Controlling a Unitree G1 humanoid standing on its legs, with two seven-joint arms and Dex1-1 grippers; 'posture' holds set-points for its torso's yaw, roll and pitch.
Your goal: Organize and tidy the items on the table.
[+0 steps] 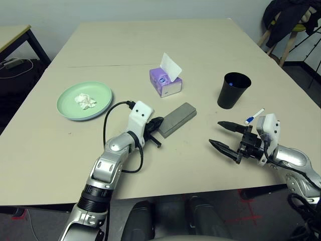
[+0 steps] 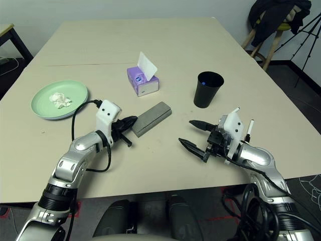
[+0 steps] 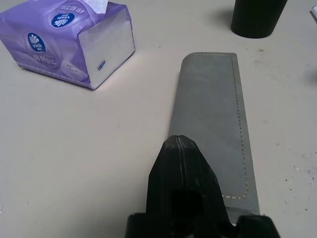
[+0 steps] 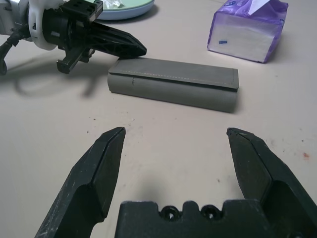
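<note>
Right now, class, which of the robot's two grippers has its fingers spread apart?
The right gripper; the left gripper, beside the grey glasses case, is shut.

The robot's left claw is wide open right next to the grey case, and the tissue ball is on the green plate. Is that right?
Not quite. The left gripper is shut, its two black fingers pressed together at the end of the grey case; the right wrist view shows this. The open one is the right gripper. The tissue ball does lie on the green plate.
</note>
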